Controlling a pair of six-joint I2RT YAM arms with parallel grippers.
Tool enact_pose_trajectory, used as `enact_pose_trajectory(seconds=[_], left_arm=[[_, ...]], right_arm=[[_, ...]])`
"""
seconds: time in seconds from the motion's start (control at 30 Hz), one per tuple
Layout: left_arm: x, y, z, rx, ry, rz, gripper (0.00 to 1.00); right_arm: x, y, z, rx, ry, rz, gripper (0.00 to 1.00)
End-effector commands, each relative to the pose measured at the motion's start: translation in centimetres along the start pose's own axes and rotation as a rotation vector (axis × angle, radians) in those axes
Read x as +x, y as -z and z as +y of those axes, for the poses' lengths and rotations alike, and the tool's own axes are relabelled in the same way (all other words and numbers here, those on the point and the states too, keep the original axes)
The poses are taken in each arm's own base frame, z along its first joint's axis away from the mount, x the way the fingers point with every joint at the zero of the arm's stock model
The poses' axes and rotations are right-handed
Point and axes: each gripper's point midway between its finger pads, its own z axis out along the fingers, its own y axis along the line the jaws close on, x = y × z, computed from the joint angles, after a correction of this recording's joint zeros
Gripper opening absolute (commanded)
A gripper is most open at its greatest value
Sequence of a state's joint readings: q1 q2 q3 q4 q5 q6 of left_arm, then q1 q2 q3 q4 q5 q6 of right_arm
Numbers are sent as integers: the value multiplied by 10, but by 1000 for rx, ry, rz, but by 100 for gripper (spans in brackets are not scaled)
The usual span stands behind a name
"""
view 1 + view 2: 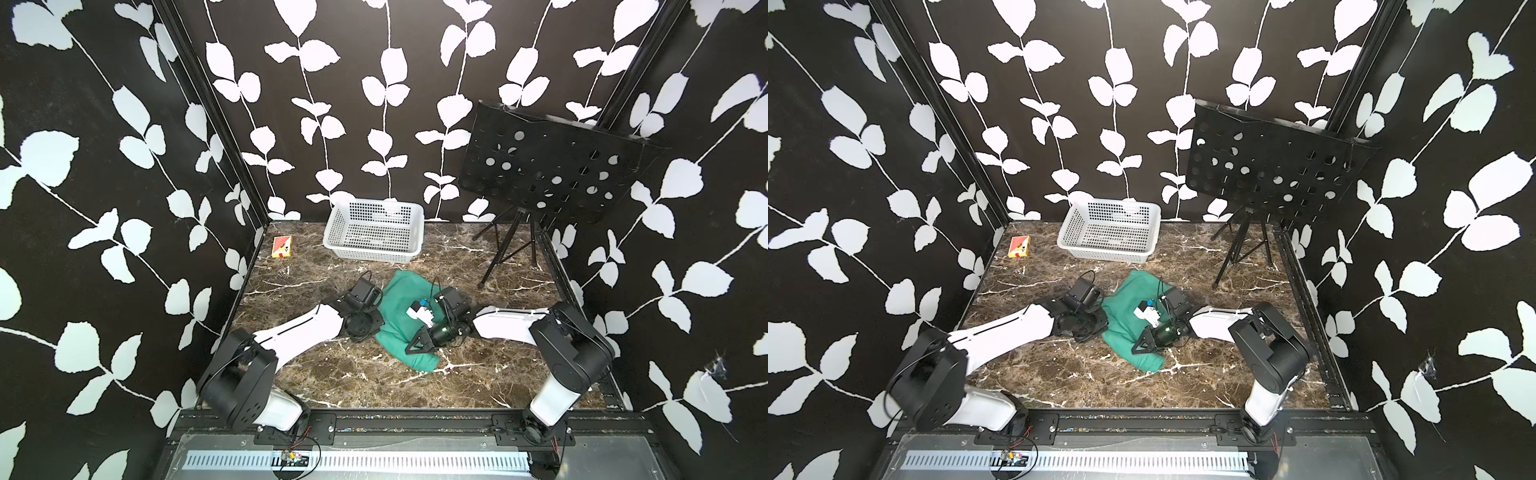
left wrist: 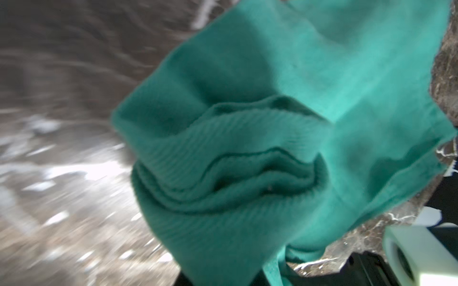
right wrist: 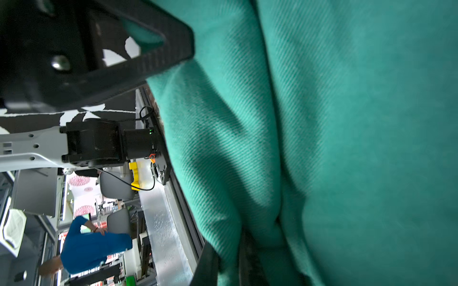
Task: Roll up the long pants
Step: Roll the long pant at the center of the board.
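The marble table (image 1: 353, 374) is the booth's floor. A black perforated music stand (image 1: 552, 166) stands at its far right. The pants (image 1: 399, 299) lie in a bunched heap at mid-table, between the two arms and nearer than the basket, with one end trailing toward the near edge. The white basket (image 1: 331, 230) sits at the far middle, apart from the pants.

The right gripper (image 1: 412, 349) lies low on the heap's near right part. In its wrist view its fingers (image 3: 207, 267) are pressed together on a fold of the pants.

The left gripper (image 1: 368, 328) is at the heap's left edge. Its wrist view is blurred and filled with a ribbed hem folded on itself, and I cannot tell whether its jaws are pinching.

A small red box (image 1: 281, 247) lies far left.
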State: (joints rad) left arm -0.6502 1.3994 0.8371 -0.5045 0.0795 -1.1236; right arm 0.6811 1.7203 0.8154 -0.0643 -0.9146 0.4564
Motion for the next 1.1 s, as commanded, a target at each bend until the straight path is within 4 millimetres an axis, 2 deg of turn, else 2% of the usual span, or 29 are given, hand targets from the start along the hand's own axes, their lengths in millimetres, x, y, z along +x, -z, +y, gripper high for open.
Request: enact_pose_trajectory(seconds=[0.0, 0.1, 0.17, 0.2, 0.37, 0.47, 0.57, 0.67, 0.8, 0.93, 1.07], left_arm=[[0, 13, 43, -154, -3, -38, 0], [7, 8, 44, -165, 25, 2, 0], [11, 3, 39, -174, 42, 33, 0], [13, 1, 37, -183, 48, 46, 0], [21, -15, 13, -181, 111, 111, 0], [22, -21, 5, -189, 122, 128, 0], [22, -23, 4, -192, 136, 130, 0], [23, -22, 9, -205, 154, 124, 0], [29, -26, 16, -203, 184, 139, 0], [32, -28, 20, -196, 203, 142, 0], [33, -28, 20, -199, 200, 147, 0]], right_arm=[[12, 1, -27, 140, -83, 37, 0], [9, 13, -34, 239, -62, -7, 15], [8, 24, -40, 333, -48, -51, 40], [9, 27, -44, 366, -51, -60, 47], [3, 59, -24, 525, 87, -163, 51], [-3, 71, -4, 663, 307, -239, 53], [-6, 72, 16, 760, 557, -309, 53], [-2, 63, 28, 801, 761, -328, 54], [11, 34, 39, 856, 1084, -252, 60], [20, 11, 37, 900, 1213, -158, 62], [22, -6, 30, 926, 1237, -139, 63]])
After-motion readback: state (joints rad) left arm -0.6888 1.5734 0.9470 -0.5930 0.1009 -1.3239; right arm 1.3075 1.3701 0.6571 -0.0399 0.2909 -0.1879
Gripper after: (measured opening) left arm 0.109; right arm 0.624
